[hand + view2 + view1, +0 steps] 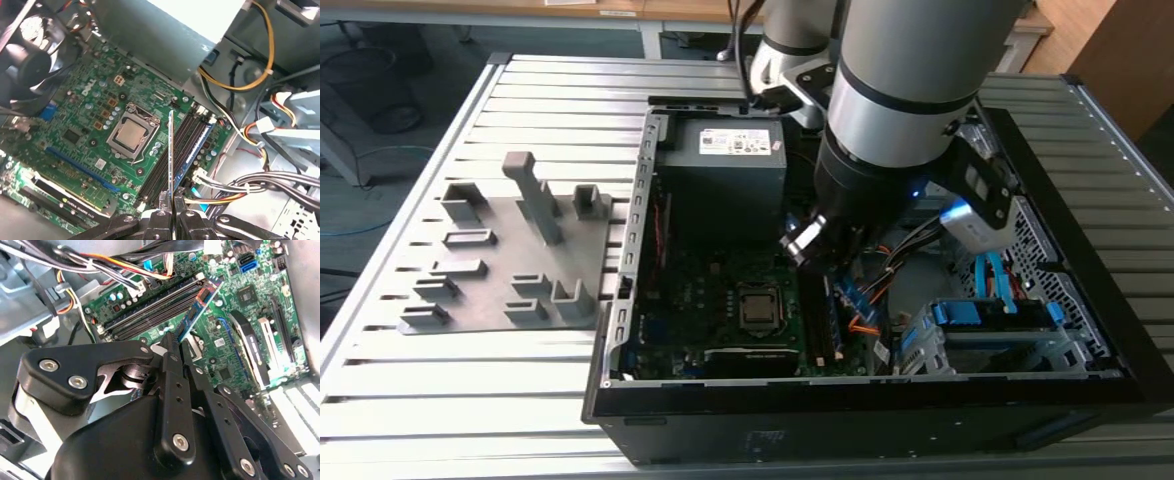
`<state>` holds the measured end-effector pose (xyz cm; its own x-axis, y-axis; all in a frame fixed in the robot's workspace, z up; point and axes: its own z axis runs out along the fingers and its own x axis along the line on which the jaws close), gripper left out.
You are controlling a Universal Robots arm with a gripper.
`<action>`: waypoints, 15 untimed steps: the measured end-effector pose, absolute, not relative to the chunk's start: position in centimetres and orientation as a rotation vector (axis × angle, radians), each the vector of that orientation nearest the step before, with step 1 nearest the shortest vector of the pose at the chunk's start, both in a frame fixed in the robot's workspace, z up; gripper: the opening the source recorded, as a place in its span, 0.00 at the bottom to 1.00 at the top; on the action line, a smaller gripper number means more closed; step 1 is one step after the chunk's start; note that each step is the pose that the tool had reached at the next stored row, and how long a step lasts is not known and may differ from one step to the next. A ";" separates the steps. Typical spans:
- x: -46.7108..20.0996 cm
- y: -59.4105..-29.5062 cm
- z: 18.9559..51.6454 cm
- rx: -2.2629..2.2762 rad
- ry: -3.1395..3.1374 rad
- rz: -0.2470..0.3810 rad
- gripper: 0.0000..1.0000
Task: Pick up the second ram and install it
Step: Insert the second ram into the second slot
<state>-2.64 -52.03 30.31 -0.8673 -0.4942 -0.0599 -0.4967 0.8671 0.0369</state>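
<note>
Black multi-link gripper (177, 342) was clamped on the second ram (197, 307), a long thin blue-green memory stick with black chips. The fingers (172, 370) pinched one short end and the rest of the stick stuck out past the tips. In the first wrist view the second ram (171, 150) showed edge-on, running out from the gripper (171, 202) over the green motherboard (95, 115). It sat over the bank of long black memory slots (150, 310), on the side towards the square silver CPU socket (131, 135). Couldn't tell whether its lower edge touched a slot. A similar blue twin stick (196, 152) was seated in the slot nearest the bundle of grey, yellow and orange cables (270, 182). A round black fan (30, 55) sat at one corner of the board, with the grey metal power supply box (165, 35) beyond it. In the exterior view the grey-and-black arm (907, 90) reached down into the open black PC case (854, 420), which lay on its side on the slatted silver metal table (467, 400). The gripper (807, 245) hung low inside, over the board. A flat grey plastic fixture plate with upright blocks (494, 270) lay on the table just beside the case, at the exterior view's left.
</note>
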 end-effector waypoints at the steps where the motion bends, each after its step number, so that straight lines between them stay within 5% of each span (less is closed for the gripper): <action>1: -2.6 -52.0 30.3 -0.770 2.994 0.078 0.14; 15: -2.6 -52.0 30.3 -0.400 3.060 0.068 0.14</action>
<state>-2.64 -52.03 30.29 -0.9649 -0.2558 -0.0599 -0.2582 0.9654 0.0368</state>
